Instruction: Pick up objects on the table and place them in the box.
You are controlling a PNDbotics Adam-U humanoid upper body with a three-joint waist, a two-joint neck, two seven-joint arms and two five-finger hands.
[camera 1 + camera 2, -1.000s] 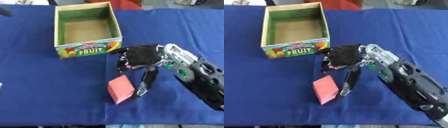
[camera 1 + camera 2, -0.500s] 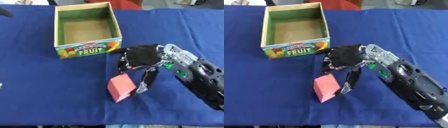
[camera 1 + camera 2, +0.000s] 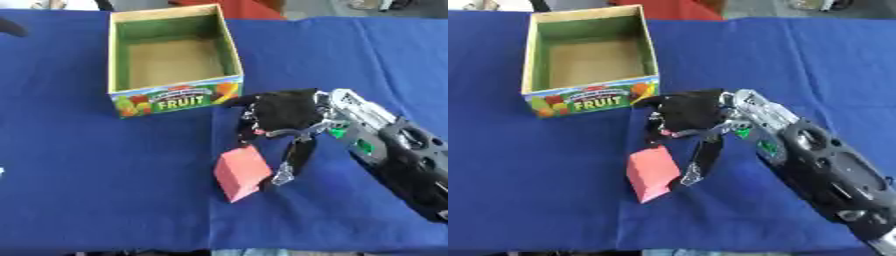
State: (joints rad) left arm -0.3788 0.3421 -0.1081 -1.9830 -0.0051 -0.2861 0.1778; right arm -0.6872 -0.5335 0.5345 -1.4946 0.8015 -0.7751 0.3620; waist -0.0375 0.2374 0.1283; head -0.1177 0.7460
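- The box (image 3: 172,98), open at the top with "FRUIT" printed on its near wall, stands on the far part of the table; I see nothing inside but its bare bottom.
- A red block (image 3: 241,173) is tilted, nearer than the box and a little to its right, well apart from it.
- The right hand (image 3: 282,114) comes in from the lower right and hovers between box and block. Its fingers (image 3: 296,159) are curled down behind the block and along its right side, with one long finger running down beside it. I cannot tell whether the block is lifted off the cloth.
- Nothing lies between block and box.
- The table is covered by a blue cloth (image 3: 87,165), creased in places.
- At the far edge something red (image 3: 236,9) shows just behind the box.
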